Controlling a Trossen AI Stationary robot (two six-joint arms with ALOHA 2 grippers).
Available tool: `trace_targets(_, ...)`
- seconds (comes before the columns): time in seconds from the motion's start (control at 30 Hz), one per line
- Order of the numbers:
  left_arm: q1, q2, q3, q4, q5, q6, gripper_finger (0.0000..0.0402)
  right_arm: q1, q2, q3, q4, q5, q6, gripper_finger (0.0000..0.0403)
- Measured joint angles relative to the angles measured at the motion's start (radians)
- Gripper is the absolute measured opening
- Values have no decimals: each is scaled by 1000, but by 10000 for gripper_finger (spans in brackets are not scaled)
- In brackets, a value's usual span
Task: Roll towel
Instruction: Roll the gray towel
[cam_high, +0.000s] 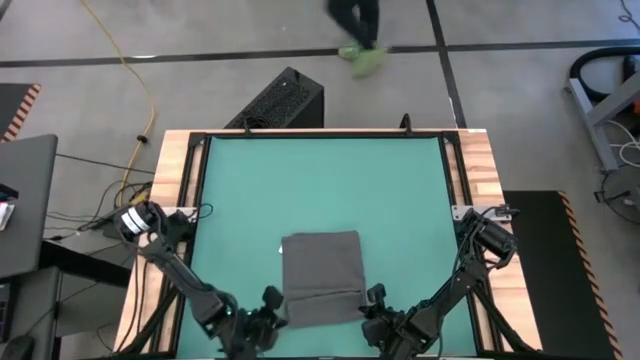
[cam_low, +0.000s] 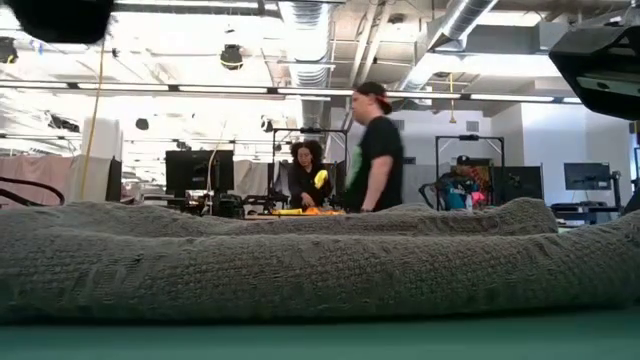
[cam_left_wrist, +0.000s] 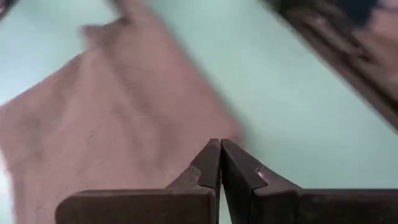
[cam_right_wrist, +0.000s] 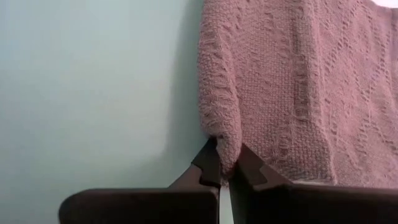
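The dark grey towel (cam_high: 322, 278) lies folded flat on the green mat (cam_high: 320, 190), near the table's near edge. In the low view it fills the foreground as a long ridge (cam_low: 320, 260). My right gripper (cam_right_wrist: 225, 163) is at the towel's near right corner (cam_high: 362, 298) and is shut on cloth. My left gripper (cam_left_wrist: 220, 148) is shut by the towel's near left corner (cam_high: 284, 300). Nothing shows between its fingers, and the towel (cam_left_wrist: 118, 124) spreads beyond its tips. My right gripper pinches the towel's right side edge (cam_right_wrist: 222, 140), close to the near corner, between its two fingers. The fingers slant down from the table's near right side. The cloth bunches into a small raised fold at the fingertips, and the rest of the towel lies on the mat.
Wooden strips and a black frame (cam_high: 196, 190) border the mat. A black box (cam_high: 285, 100) stands on the floor beyond the far edge, where a person (cam_high: 358, 30) walks. People (cam_low: 375, 150) show in the room behind. Bare mat stretches from the towel to the far edge.
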Motion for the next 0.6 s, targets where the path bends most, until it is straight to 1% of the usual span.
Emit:
trace_targets(0.1,-38,-3,1,-26,44,97,12,-1,0,0,4,0,0,23)
trace_targets(0.13,-47,-5,4,-26,55,138,20,-1,0,0,6,0,0,23)
trace_targets(0.2,-55,-6,27,-28,55,165,40,-1,0,0,7,0,0,23)
trace_targets(0.3,-47,-10,42,-31,50,147,81,-3,-1,0,7,0,0,23)
trace_targets(0.43,-25,-3,32,-39,67,150,147,-7,-1,1,8,-9,0,23)
trace_targets(0.5,-16,12,32,-43,70,184,179,-10,-2,2,8,-21,0,23)
trace_targets(0.6,-14,42,32,-41,59,269,214,-13,-3,2,8,-33,13,23)
